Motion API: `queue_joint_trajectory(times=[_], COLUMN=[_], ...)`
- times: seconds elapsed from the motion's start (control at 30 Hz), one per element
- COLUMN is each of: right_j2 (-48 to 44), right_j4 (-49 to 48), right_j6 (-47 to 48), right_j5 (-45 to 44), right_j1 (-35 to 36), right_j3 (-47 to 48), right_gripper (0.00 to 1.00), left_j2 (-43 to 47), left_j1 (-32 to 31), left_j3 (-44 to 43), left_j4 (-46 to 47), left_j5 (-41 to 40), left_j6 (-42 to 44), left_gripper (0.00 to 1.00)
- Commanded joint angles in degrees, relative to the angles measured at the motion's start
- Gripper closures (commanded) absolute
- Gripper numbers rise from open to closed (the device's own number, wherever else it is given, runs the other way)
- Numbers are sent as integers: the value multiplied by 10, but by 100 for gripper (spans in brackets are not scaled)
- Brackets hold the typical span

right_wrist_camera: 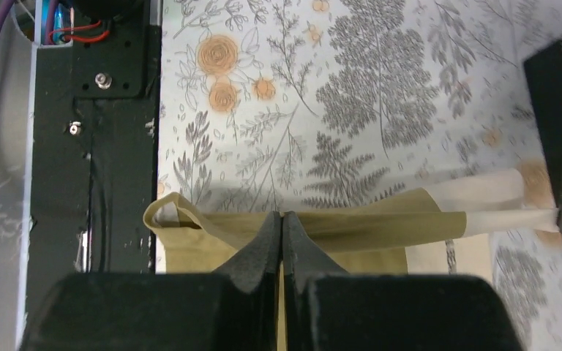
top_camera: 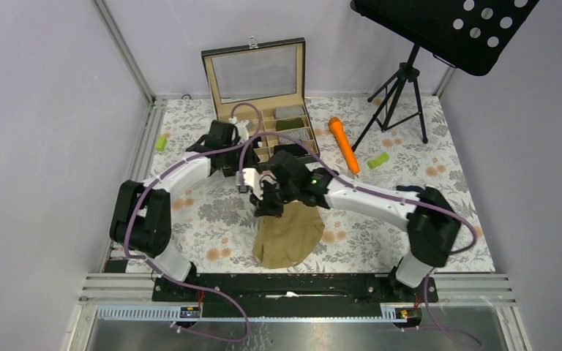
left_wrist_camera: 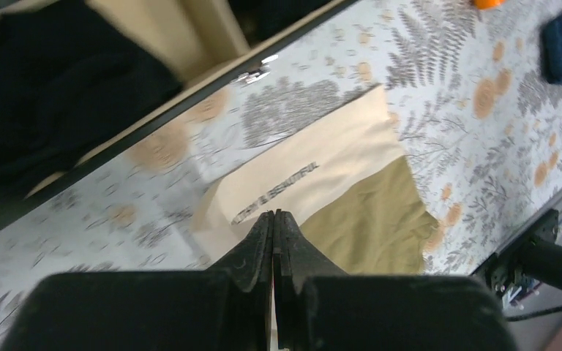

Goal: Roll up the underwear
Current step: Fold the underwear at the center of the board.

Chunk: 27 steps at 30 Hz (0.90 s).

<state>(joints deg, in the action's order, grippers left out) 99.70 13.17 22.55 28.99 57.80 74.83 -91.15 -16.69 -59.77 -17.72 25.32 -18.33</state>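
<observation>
Looked down on a table (top_camera: pixel 216 219) spread with a floral cloth and walled in by pale panels. Found a black music stand (top_camera: pixel 439 25) at the far right corner, its perforated desk tilted over the cloth. Noted a tan compartment box (top_camera: pixel 278 44) at the far middle, with the glass lid propped upright.

Traced the left arm (top_camera: pixel 183 172) curving from the near-left base toward the box front, and the right arm (top_camera: pixel 373 201) reaching from the near-right base toward the table's middle.

Located the olive-tan underwear (top_camera: pixel 287 238) on the cloth between the two bases, spread mostly flat, near end close to the table's front edge and far end under the right wrist. Made out a pale waistband (left_wrist_camera: pixel 315 168) with dark lettering at that far end.

Spotted an orange stick (top_camera: pixel 344 144) lying just right of the box, then a light-green cylinder (top_camera: pixel 378 160) near it, and a second green cylinder (top_camera: pixel 161 142) by the left rail, well apart from the garment.

Saw the left gripper (left_wrist_camera: pixel 274 213) with fingers pressed together on the raised, taut waistband end of the underwear. Saw the right gripper (right_wrist_camera: pixel 282 214) pinched tight on a raised, taut edge of the olive-tan underwear (right_wrist_camera: pixel 366 219).
</observation>
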Motion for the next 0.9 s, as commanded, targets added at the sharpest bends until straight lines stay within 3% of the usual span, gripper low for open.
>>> queue_joint_trajectory(times=[0.0, 0.43, 0.63, 0.87], right_j2=[-97, -267, -283, -278], right_j4=[-4, 18, -3, -10], right_j6=[-16, 30, 45, 50], right_j5=[-15, -73, -104, -125], right_j1=[-19, -83, -94, -110], right_j3=[-69, -263, -337, -359], right_gripper=[100, 100, 100, 100], left_j2=[-38, -185, -217, -242], left_j1=[-48, -113, -125, -130], left_j3=[-77, -207, -224, -242], left_j4=[1, -12, 4, 10], left_j5=[21, 5, -10, -18], left_j6=[27, 40, 40, 42], left_gripper=[100, 100, 100, 100])
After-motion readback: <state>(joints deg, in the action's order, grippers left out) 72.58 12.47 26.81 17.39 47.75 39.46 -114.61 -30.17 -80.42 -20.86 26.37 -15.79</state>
